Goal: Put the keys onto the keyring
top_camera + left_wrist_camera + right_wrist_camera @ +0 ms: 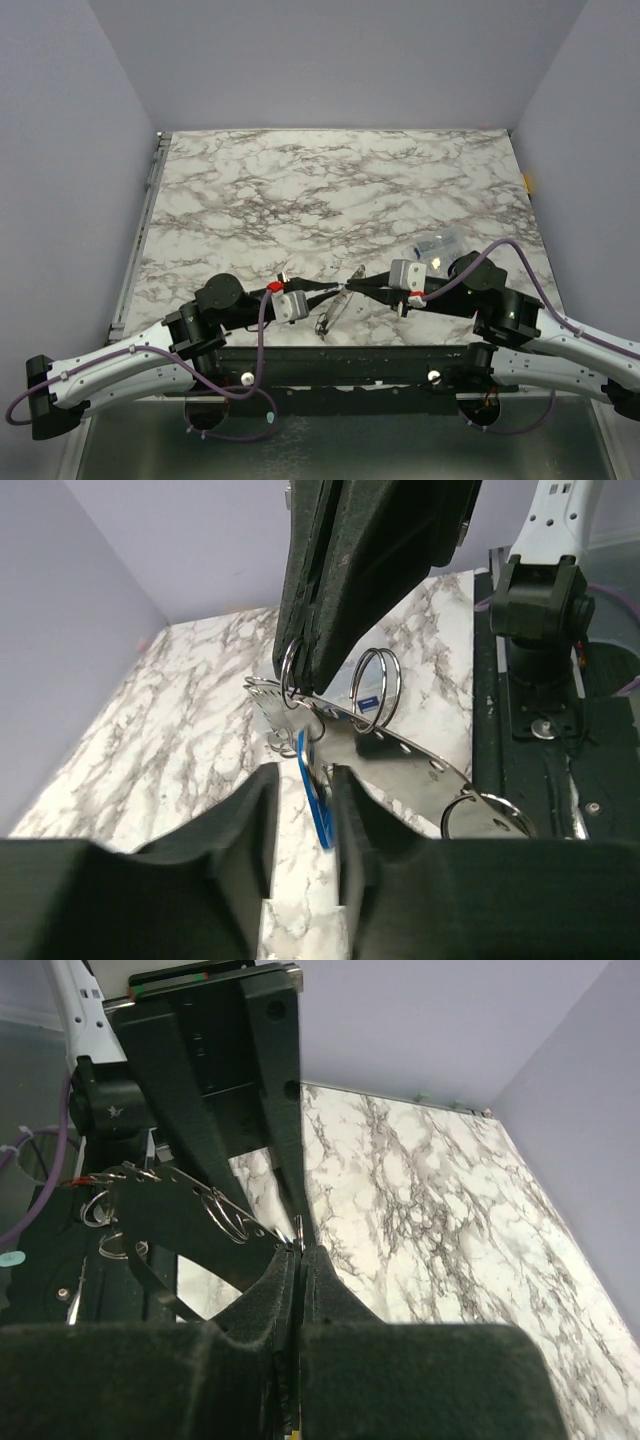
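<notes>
From above, the left gripper [322,293] and the right gripper [368,288] meet tip to tip over the near edge of the table [300,180]. A shiny metal strip [330,315] hangs just under the spot where they meet. In the left wrist view, the left gripper is spread a little, and the blue key [314,795] stands on its thin edge in the gap. I cannot tell if the key is being squeezed or is just sitting there. The key's long way points up and ahead from this gripper, right at the keyring [290,670]. The keyring is just past the key's tip, and the right gripper comes down from above and pinches it. The strip lies ahead and to the right. I cannot tell if the key is hooked on yet. In the right wrist view, the right gripper is pressed tight on the thin wire at its tip, and the left gripper points straight at it from the other side. The left arm is nearest the key, so I think any next push goes along the key's long way. I cannot see the green and yellow keys.
</notes>
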Available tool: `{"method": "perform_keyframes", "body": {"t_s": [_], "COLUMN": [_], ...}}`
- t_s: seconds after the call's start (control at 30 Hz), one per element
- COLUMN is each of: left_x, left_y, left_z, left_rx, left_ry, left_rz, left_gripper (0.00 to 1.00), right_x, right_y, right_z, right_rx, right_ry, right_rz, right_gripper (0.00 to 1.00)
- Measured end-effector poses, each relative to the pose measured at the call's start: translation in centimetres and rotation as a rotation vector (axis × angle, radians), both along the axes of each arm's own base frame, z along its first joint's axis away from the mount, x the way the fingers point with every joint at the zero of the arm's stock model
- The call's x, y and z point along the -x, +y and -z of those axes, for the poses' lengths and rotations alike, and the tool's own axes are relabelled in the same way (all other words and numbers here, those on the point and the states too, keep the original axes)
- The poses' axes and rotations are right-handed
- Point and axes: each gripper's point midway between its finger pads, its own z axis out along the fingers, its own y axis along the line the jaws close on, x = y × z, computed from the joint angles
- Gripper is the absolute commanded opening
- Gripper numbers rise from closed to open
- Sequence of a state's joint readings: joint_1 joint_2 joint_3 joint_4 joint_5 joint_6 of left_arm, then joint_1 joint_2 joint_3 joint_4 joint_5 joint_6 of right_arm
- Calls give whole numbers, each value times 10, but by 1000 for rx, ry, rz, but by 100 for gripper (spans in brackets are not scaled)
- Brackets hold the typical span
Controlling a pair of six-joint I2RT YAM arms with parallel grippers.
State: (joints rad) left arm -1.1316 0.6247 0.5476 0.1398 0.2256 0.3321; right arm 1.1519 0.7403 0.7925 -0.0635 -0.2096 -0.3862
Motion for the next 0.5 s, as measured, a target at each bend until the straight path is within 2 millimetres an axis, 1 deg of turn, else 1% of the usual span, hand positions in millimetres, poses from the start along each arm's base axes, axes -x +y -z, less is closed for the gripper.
{"method": "perform_keyframes", "body": {"t_s": [0.13, 0.17, 0.2, 0.27, 0.3, 0.5], "left_x": [-2, -2, -3, -3, -3, -8], "left_y": [1, 1, 1, 1, 1, 6], "left_z": [0, 0, 0, 0, 0, -4], "left_rx": [-1, -1, -3, -3, -3, 13], "left_ry": [-2, -1, -6, -4, -3, -8], "left_rz": [-12, -12, -14, -17, -18, -53], "left_gripper": [70, 76, 79, 97, 99, 99], "right_x": [-1, -2, -2, -2, -2, -11], "right_y": [-1, -1, -2, -6, -8, -28], "right_z": [1, 1, 3, 5, 8, 20], "right_rx": [2, 3, 4, 8, 11, 11], "right_ry": [0, 1, 1, 3, 5, 30], "right_rz": [6, 11, 14, 24, 31, 126], "right_gripper": [1, 1, 1, 1, 1, 1]}}
